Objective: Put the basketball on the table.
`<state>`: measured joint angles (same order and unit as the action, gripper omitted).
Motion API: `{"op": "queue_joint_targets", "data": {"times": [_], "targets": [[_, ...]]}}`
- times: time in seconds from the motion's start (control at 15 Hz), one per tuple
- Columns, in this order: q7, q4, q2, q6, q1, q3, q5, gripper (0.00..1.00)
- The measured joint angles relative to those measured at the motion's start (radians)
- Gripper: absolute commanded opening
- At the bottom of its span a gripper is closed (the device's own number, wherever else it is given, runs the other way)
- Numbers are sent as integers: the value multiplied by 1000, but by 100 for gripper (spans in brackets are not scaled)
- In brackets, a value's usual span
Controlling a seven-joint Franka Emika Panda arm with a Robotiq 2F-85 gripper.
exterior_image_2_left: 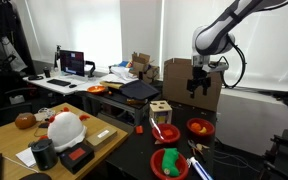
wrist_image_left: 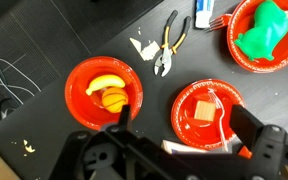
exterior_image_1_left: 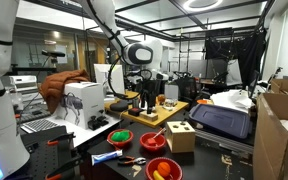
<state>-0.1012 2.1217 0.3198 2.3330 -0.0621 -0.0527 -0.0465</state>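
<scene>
Basketball (wrist_image_left: 114,99) sits in a red bowl (wrist_image_left: 82,100) against a banana (wrist_image_left: 104,83), on the dark surface (wrist_image_left: 44,50). Claw (exterior_image_2_left: 197,89) hangs high above, spread wide, empty. Ball looks light, rubbery and prone to rolling; pinch across its middle from above.

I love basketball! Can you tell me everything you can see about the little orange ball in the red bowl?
The basketball is a small, round, orange toy ball, much smaller than the bowl it is in. Its surface looks smooth, and dark lines curve across it. It lies inside a shiny red bowl that stands on the black table. It rests on the bowl's bottom, pressed against a yellow banana-shaped toy. Nothing is holding it.
</scene>
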Motion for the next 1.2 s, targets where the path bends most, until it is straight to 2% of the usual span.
{"op": "queue_joint_targets", "data": {"times": [0.73, 1.2], "targets": [[-47, -10, 30, 42, -8, -25, -16, 100], [-107, -45, 158, 78, -26, -35, -74, 100]]}}
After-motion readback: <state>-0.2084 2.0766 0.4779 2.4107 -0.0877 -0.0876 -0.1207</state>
